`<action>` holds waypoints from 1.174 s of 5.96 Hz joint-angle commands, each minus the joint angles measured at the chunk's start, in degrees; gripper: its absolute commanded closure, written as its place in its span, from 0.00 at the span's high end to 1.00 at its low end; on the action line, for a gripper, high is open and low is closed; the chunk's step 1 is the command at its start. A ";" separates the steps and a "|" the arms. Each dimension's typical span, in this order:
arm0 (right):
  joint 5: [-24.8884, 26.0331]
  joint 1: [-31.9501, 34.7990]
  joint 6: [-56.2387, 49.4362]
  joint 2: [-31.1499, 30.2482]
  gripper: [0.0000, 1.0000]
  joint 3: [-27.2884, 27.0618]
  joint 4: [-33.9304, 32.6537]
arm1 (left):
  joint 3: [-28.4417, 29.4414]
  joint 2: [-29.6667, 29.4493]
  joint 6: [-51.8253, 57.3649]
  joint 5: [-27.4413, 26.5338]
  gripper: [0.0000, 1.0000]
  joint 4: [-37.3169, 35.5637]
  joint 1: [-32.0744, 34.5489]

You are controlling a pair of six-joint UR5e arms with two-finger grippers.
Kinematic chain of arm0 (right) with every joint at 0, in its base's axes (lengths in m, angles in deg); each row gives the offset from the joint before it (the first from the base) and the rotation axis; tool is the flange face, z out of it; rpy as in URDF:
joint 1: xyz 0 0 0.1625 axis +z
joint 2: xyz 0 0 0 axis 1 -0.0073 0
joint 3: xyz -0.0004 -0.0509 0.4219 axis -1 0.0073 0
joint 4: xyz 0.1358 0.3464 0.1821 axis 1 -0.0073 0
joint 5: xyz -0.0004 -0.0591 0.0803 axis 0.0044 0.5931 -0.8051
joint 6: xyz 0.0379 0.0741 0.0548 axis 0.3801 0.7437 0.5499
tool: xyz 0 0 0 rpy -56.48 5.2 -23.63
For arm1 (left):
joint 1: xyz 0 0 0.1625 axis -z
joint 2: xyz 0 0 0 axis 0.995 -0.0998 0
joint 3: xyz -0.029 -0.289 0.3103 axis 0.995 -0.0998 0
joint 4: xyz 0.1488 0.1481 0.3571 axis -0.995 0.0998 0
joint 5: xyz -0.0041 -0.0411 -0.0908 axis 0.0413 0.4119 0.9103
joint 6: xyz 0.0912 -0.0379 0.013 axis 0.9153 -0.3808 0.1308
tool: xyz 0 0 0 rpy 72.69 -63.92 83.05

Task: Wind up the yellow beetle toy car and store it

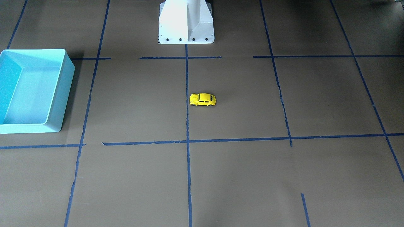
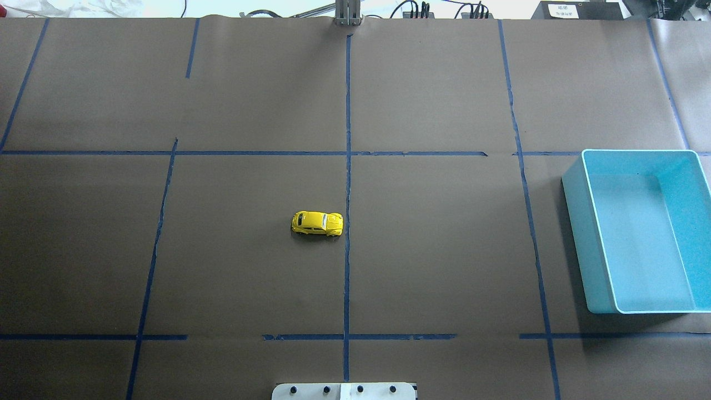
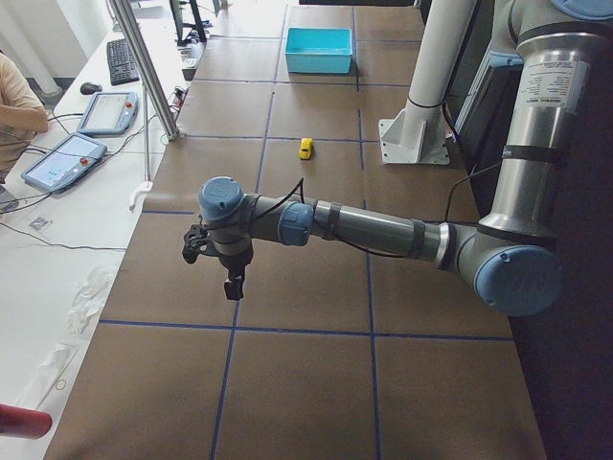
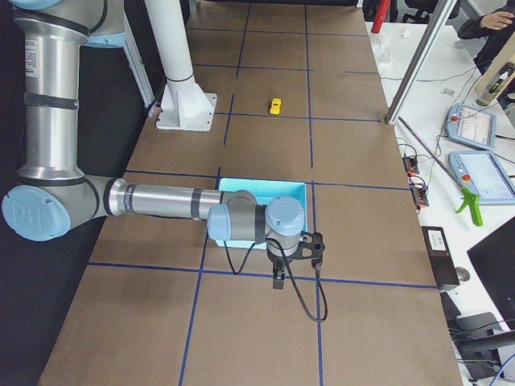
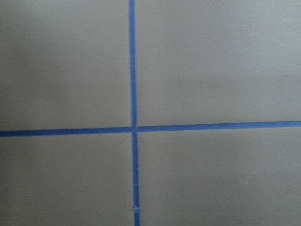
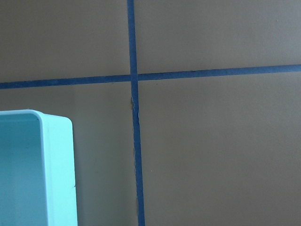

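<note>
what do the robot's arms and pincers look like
The left arm and right arm are both silver-grey tubes with light blue joint caps. The left pincer and right pincer are small and black. A thin black cable loops off the right wrist. The base pedestal is white.

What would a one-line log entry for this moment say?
car: on table, centre, ungrasped | bin: empty, robot's right | left gripper: far from car, state unclear | right gripper: by bin, state unclear
</note>
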State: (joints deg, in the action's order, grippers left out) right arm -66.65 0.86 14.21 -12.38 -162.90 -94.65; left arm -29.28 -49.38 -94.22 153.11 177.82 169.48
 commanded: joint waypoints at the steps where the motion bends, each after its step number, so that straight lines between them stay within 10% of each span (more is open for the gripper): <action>1: 0.09 0.00 0.00 0.06 1.00 0.00 0.07 | -5.53 -0.15 0.12 0.04 1.00 0.05 -4.66; 4: 0.09 0.00 0.00 0.23 1.00 0.18 0.07 | -25.60 -0.06 0.12 -0.49 1.00 -1.00 -23.53; 7: 0.18 0.00 0.00 0.23 1.00 0.26 0.07 | -26.31 -3.19 0.30 -5.90 1.00 -2.23 -39.54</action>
State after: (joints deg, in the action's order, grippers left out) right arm -66.49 0.86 14.20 -12.15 -162.65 -94.58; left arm -55.62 -50.08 -93.93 150.09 176.35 135.36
